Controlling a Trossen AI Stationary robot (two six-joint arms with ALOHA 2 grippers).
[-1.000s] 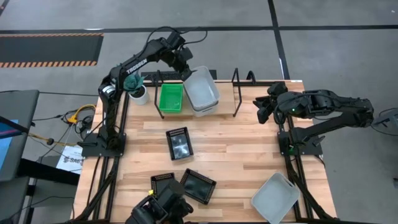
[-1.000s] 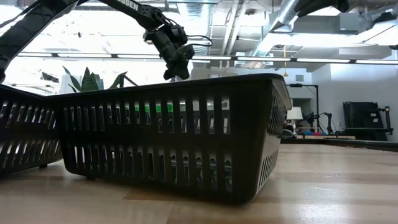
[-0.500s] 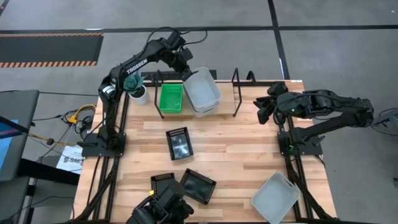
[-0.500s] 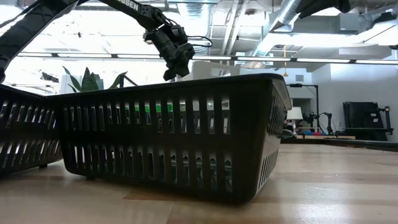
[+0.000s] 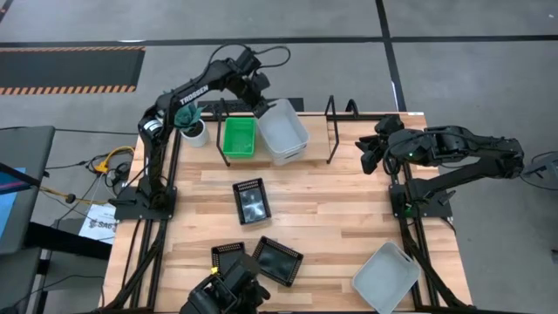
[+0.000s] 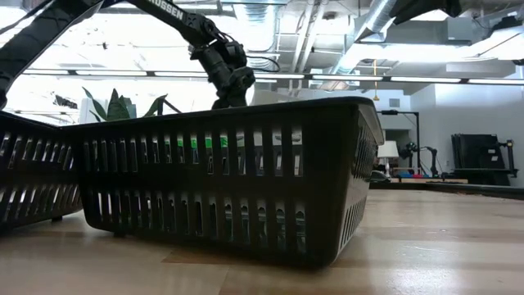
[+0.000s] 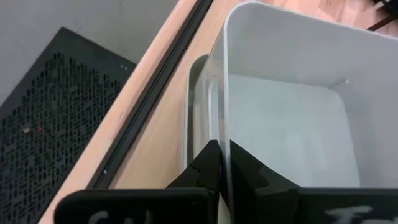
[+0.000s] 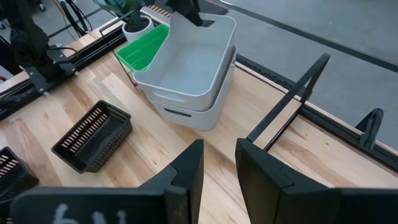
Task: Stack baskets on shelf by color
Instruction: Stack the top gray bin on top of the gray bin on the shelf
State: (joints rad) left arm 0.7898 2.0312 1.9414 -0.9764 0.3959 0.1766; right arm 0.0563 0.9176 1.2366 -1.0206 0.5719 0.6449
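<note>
Reaching over the shelf (image 5: 336,131), left gripper (image 7: 222,163) fingers pinch the top white basket's (image 5: 281,127) rim.

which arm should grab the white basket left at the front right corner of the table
Right, probably. The loose white basket lies on that arm's side, and the right hand is open and empty. The left hand is shut on the upper white basket at the shelf.

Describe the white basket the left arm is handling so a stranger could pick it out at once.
Start at the shelf along the table's far edge. Beside the green basket stand two nested white baskets; it is the upper white basket, tilted, its rim pinched by the left gripper. The only other white basket lies alone at the near right corner.
</note>
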